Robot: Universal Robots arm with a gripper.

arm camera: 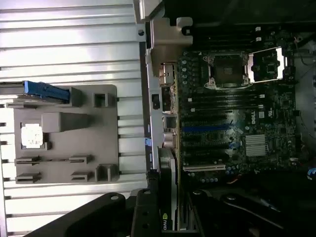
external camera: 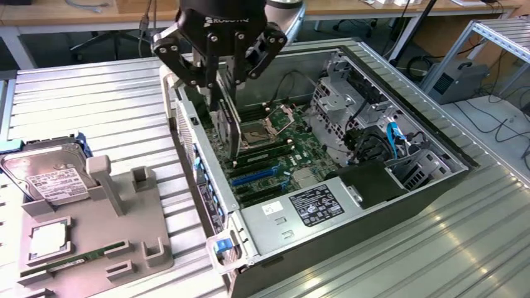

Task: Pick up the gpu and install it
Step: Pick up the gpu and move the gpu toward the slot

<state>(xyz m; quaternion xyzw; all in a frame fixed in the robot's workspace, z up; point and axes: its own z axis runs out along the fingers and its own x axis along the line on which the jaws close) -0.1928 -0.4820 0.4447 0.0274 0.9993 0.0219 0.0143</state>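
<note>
In the exterior view, the black gripper (external camera: 218, 85) with metal fingers hangs over a big open silver computer case (external camera: 414, 102). Its fingers are squeezed tight on both sides of the gpu (external camera: 231, 127), a thin dark card with a silver edge. The card stands up straight, over the green board (external camera: 282, 155). I cannot tell if it touches the board. On the exterior view's left, a grey plastic tray (external camera: 141, 242) sits on the ribbed metal table (external camera: 99, 105). It holds a silver hard drive (external camera: 49, 180) and a thin green memory stick (external camera: 74, 261).

In the wrist view, the gripper (arm camera: 170, 219) pinches the gpu (arm camera: 167, 177), seen edge-on beside the case wall. The green board (arm camera: 227, 113) lies past it. The grey tray (arm camera: 98, 143) holds a square silver chip (arm camera: 32, 136).
</note>
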